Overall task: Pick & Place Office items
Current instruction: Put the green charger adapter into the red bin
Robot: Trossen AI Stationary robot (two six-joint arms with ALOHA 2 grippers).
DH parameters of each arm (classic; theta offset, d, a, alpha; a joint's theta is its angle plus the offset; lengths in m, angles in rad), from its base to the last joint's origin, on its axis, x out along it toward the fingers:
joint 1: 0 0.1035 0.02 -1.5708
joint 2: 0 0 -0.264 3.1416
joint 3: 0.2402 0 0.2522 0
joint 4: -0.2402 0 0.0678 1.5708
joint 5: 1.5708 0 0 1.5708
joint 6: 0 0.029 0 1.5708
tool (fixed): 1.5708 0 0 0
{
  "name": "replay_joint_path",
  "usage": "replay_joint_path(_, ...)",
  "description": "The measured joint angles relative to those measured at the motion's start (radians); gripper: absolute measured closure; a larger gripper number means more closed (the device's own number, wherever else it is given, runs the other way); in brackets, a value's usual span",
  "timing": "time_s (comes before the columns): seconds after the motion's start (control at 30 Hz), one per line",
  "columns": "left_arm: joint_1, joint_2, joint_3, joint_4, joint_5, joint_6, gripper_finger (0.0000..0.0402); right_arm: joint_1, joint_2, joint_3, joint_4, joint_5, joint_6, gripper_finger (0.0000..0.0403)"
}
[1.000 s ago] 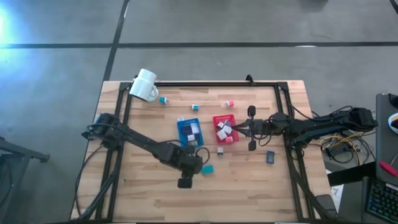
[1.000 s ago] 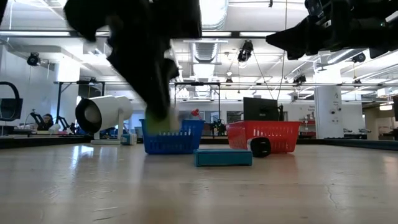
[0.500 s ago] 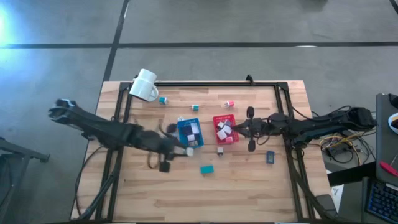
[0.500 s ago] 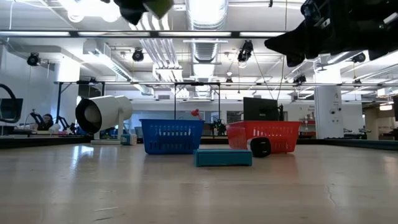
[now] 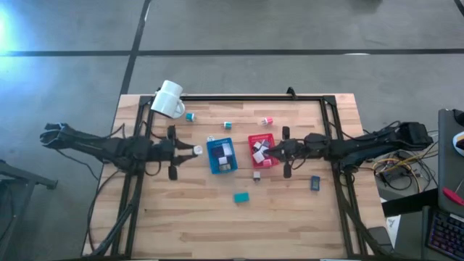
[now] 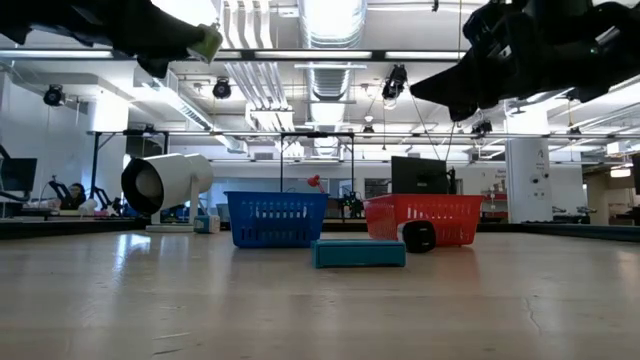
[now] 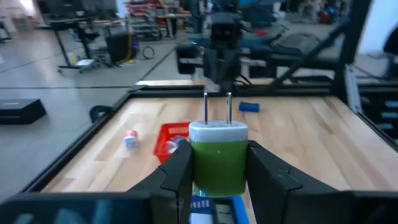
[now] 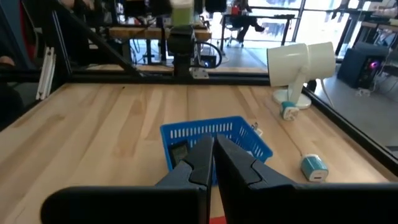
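- The left gripper [image 7: 219, 163] is clamping a green charger [image 7: 218, 155] above the table, beside the blue tray [image 5: 221, 154].
- The right gripper [image 8: 213, 163] is hovering shut over the red tray [image 5: 262, 150].

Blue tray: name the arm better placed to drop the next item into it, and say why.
Left. The left gripper already holds a green charger raised beside the blue tray. The right gripper is shut, holds nothing, and hangs over the red tray.
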Motion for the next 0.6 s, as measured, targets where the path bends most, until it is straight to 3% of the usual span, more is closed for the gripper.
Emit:
replay_joint_path(0.2,0.115,-0.041,-0.014,-0.001,0.146,0.004,0.0287,0.0,0.058,0.028,0.012,-0.002,-0.007,0.039)
replay_joint_path(0.37,0.188,-0.041,-0.029,0.026,0.336,0.052,0.0287,0.0,0.07,0.015,0.17,-0.08,-0.001,0.039)
replay_joint_path(0.6,0.196,-0.052,-0.075,0.098,0.362,0.056,0.0287,-0.002,-0.013,-0.025,0.175,-0.104,0.009,0.039)
